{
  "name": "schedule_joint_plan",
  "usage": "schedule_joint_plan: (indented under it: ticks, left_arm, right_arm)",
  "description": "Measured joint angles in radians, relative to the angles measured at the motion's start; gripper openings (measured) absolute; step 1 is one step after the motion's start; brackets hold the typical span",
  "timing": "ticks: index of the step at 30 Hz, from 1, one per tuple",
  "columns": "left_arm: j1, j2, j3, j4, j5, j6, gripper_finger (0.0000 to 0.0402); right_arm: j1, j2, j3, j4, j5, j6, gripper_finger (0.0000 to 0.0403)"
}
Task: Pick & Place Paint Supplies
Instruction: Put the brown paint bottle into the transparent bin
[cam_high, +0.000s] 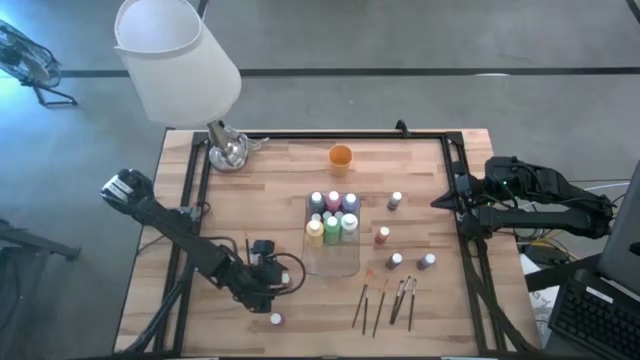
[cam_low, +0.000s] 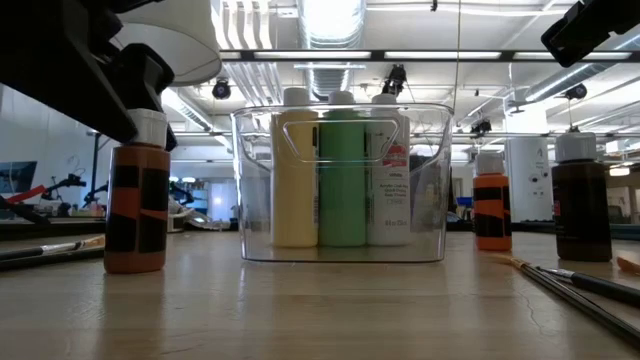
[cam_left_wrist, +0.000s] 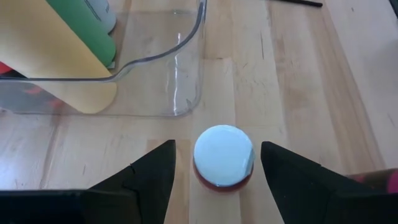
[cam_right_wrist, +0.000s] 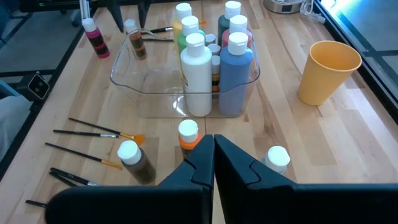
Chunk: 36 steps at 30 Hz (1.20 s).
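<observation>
A clear tray (cam_high: 340, 262) at mid-table holds several upright paint bottles (cam_high: 333, 215). Just left of it stands a white-capped orange-and-dark bottle (cam_left_wrist: 222, 155), also plain in the low view (cam_low: 137, 215). My left gripper (cam_left_wrist: 217, 146) is open and slants down over this bottle. One finger stands on either side of its cap with a gap to each. Loose bottles (cam_high: 396, 260) and paintbrushes (cam_high: 385, 300) lie right of the tray. My right gripper (cam_right_wrist: 214, 140) waits shut above the table's right edge.
A pink bottle (cam_high: 276, 319) stands near the front edge, close in front of my left arm. An orange cup (cam_high: 340, 155) sits at the far middle. A white lamp (cam_high: 180, 60) and its metal base (cam_high: 228, 150) occupy the far left corner. A black frame borders the table.
</observation>
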Motion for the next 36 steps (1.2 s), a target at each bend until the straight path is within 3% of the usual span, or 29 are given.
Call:
schedule_joint_plan:
  ticks: [8,24,36]
  left_arm:
    - [0.001,0.003,0.000,0.000,0.000,0.002,0.0231]
    - [0.001,0.003,0.000,0.005,-0.002,0.037,0.0125]
    - [0.001,-0.007,0.001,-0.009,0.000,0.040,0.0126]
  right_arm:
    - [0.000,0.000,0.000,0.000,0.000,0.000,0.0008]
    - [0.000,0.000,0.000,0.000,0.000,0.000,0.0008]
    - [0.000,0.000,0.000,0.000,0.000,0.000,0.0008]
